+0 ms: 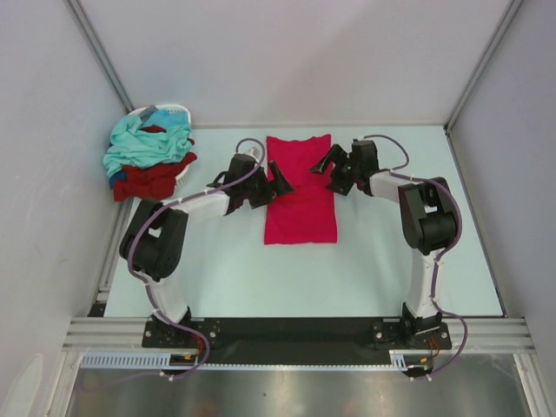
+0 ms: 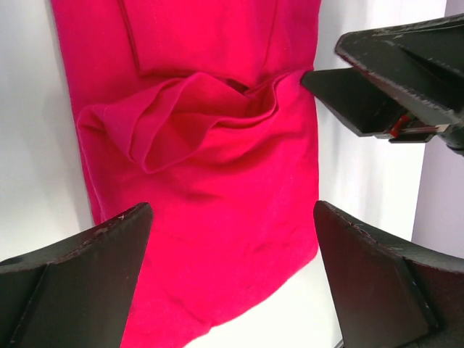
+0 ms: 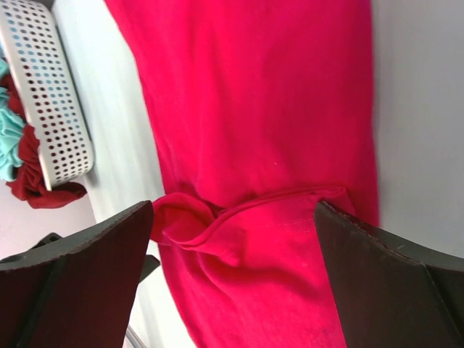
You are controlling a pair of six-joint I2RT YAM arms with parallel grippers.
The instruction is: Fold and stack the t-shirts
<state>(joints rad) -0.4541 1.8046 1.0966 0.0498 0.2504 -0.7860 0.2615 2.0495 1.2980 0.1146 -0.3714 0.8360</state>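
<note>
Working outward from the arm bases at 6 o'clock: bare table (image 1: 391, 261) first, then the crimson-pink t-shirt (image 1: 300, 213), lying flat as a long narrow strip from the middle of the table toward 12 o'clock. Both arms reach in over its far half. The left gripper (image 1: 280, 182) hovers at the strip's 9 o'clock edge, the right gripper (image 1: 327, 171) at its 3 o'clock edge; each has its jaws spread wide, with nothing between them.

Between the two, a rumpled ridge (image 2: 188, 109) crosses the cloth – loose, with a lip curling up.

My worries from here:
- a pinch that takes only the top layer would drag the tucked side out and open the strip
- folding over that ridge would trap a lump
- one arm lifting ahead of the other would skew the fold
- the grippers face each other closely across narrow cloth – fingers could clash

Farthest off, at 10 o'clock, the white basket (image 1: 169, 109) holds the light teal t-shirt (image 1: 139, 143) and dark maroon t-shirt (image 1: 148, 181), heaped unfolded
</note>
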